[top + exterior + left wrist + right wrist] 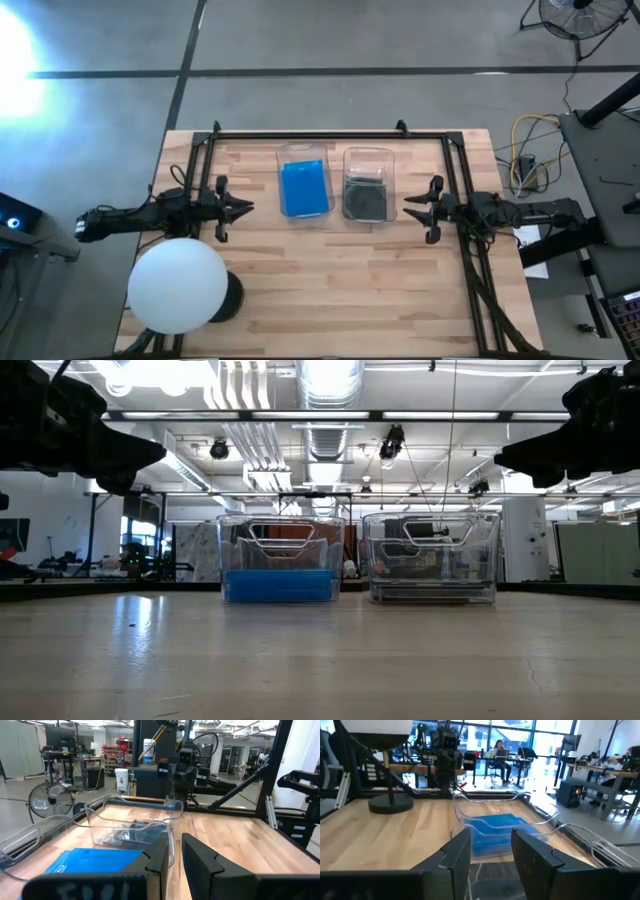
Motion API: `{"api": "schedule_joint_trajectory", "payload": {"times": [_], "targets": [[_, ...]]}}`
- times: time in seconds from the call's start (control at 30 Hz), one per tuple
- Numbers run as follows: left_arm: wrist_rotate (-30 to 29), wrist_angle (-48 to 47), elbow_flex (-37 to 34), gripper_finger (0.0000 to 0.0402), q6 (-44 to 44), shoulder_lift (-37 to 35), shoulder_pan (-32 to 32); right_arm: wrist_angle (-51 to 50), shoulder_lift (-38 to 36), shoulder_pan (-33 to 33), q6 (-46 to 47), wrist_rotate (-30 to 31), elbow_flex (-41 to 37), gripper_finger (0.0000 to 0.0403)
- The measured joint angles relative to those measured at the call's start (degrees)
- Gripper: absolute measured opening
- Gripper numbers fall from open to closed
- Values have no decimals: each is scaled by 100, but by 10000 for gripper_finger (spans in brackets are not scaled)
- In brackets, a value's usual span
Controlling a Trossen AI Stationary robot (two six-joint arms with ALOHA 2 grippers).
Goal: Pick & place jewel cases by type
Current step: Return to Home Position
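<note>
Jaws on both grippers stand apart and hold nothing. The left gripper (238,207) shows only a narrow gap between its fingers (159,860) in its wrist view. The right gripper (412,211) has a wider gap between its fingers (462,850). Each gripper hovers above the wooden table (330,290), well clear of the surface in the low view. The left one is just outside the left clear bin (303,152) and the right one just outside the right clear bin (368,153), both pointing inward at the bins.

The two bins stand side by side near the table's far edge, close together but apparently not touching. Blue jewel cases (305,188) lie stacked flat on the floor of the left bin, and from table height they read as a low blue block (279,585). Dark jewel cases (367,198) lie stacked flat in the right bin (432,592). How many are in either stack is hard to count from these angles.

A big white ball (178,285) sits on a dark round stand (232,297) at the table's near left corner, well apart from the bins. Beyond the table, the right wrist view shows a person (498,750) seated at a desk in the room.
</note>
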Motion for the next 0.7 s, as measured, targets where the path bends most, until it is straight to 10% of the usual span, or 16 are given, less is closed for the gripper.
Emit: {"api": "schedule_joint_trajectory", "payload": {"times": [0.7], "targets": [[2,-2,-2,37,-5,0,0,-1,27,0,-31,-3,0,130]]}}
